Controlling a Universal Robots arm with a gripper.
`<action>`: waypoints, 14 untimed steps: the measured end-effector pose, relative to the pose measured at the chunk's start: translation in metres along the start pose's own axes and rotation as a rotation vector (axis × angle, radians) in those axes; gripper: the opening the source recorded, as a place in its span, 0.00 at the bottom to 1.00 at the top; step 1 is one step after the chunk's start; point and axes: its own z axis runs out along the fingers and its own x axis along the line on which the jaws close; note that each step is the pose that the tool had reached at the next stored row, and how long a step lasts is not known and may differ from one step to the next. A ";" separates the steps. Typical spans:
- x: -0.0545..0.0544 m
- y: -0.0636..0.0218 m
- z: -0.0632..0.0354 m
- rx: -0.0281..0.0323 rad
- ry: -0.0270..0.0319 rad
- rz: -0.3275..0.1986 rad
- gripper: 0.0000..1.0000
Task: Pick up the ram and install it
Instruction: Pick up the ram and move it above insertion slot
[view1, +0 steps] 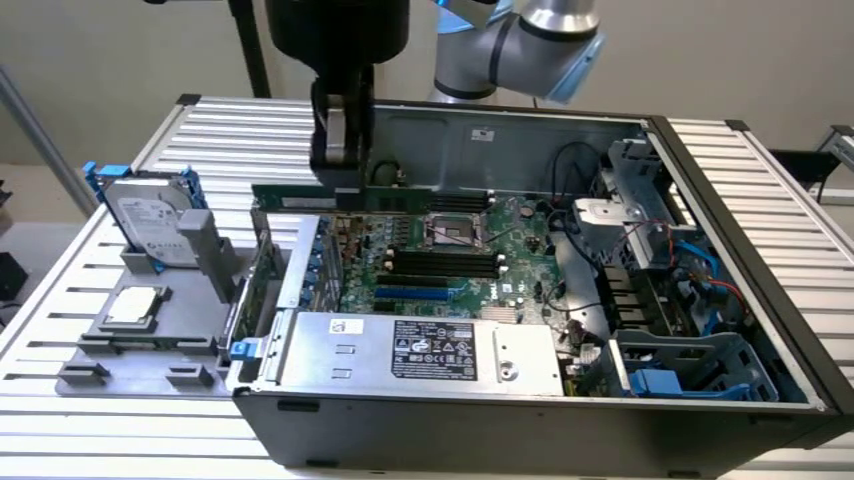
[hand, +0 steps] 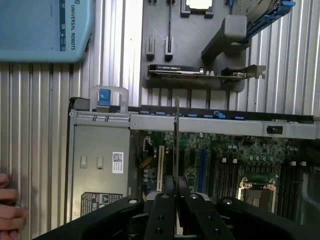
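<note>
— Where does the case (view1: 534, 430) stand?
— On the counter (view1: 107, 430), with the motherboard (view1: 441, 250) flat on its floor.
— What else is in it?
— The power supply (view1: 427, 350) lies along the near wall, before the motherboard. A drive cage (view1: 694, 365) fills the near corner on the exterior view's right.
— And outside?
— On the exterior view's left, just beside the case, lies a holder (view1: 147, 350). The hard drive (view1: 150, 222) stands upright at its far end, and a processor chip (view1: 134, 305) lies flat nearer.
— The ram (view1: 400, 196)?
— Level in the claw (view1: 340, 178), above the motherboard's left edge in the exterior view.
</note>
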 end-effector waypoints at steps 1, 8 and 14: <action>-0.001 -0.0031 0.0000 0.0000 -0.0003 0.000 0.14; -0.011 -0.0236 -0.0002 0.0001 -0.0019 0.000 0.14; -0.022 -0.0393 0.0001 0.0001 -0.0025 0.000 0.14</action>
